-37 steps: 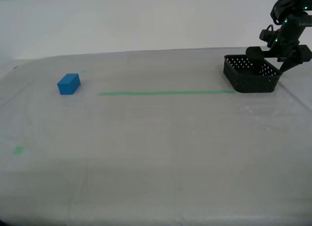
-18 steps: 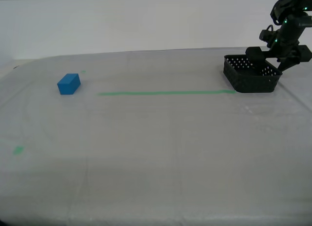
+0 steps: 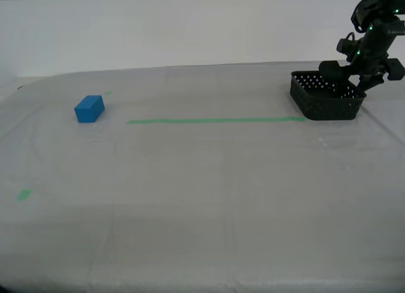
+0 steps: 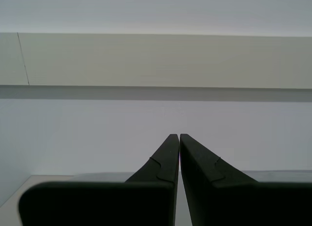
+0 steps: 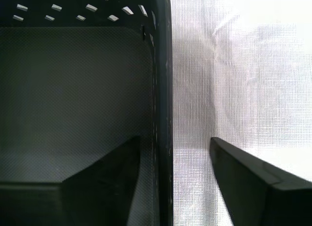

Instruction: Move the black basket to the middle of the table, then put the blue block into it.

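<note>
Wrinkled whitish worktop (image 3: 202, 198) under a white wall; my first pincer (image 5: 173, 153) straddles the black basket (image 3: 326, 97) wall unclenched, my second pincer (image 4: 179, 143) clenched

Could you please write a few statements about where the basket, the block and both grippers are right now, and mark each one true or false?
1. The blue block lies inside the black basket. False: it sits on the table toward the exterior view's left, far from the basket.
2. My first gripper straddles a basket wall, one finger inside and one outside. True.
3. My second gripper is wide open. False: its fingers are together, holding nothing.
4. The basket stands at the end of the green tape line on the exterior view's right. True.
5. The basket is empty. True, as far as the first wrist view shows.
</note>
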Available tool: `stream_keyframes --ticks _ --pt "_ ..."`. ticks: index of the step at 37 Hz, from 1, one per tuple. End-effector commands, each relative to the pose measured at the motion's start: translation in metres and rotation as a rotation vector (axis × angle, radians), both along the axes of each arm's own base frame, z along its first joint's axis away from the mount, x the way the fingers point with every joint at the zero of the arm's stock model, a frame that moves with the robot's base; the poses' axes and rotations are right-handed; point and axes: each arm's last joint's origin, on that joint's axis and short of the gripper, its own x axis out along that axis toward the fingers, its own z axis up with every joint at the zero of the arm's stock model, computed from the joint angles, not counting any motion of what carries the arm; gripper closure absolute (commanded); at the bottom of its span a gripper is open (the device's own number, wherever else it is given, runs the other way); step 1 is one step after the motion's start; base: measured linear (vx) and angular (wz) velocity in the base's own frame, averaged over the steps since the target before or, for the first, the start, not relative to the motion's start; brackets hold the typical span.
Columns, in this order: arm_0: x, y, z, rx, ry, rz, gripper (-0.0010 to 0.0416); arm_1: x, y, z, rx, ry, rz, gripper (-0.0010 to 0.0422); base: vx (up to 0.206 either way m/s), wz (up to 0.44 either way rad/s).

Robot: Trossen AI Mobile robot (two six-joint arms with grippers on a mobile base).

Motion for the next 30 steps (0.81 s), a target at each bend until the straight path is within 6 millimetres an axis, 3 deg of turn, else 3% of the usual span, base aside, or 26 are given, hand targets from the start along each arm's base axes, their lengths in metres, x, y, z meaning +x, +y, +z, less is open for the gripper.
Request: stream_keyframes --ticks 1,13,30 --pt "-0.0001 0.0001 -0.0002 -0.002 0.002 -0.001 0.0261 -0.0001 -0.0001 0.0007 0.001 -0.006 0.001 0.0412 0.0 0.0" --pt "-0.0002 0.0007 -0.0003 -0.002 0.003 0.001 0.0412 -0.0001 0.0 0.0007 0.001 -0.006 0.001 0.0412 0.0 0.0" --pt "-0.0003 0.001 0.0081 -0.002 -0.004 0.0 0.0407 -0.0001 -0.0001 0.0007 0.001 -0.006 0.001 0.0412 0.0 0.0"
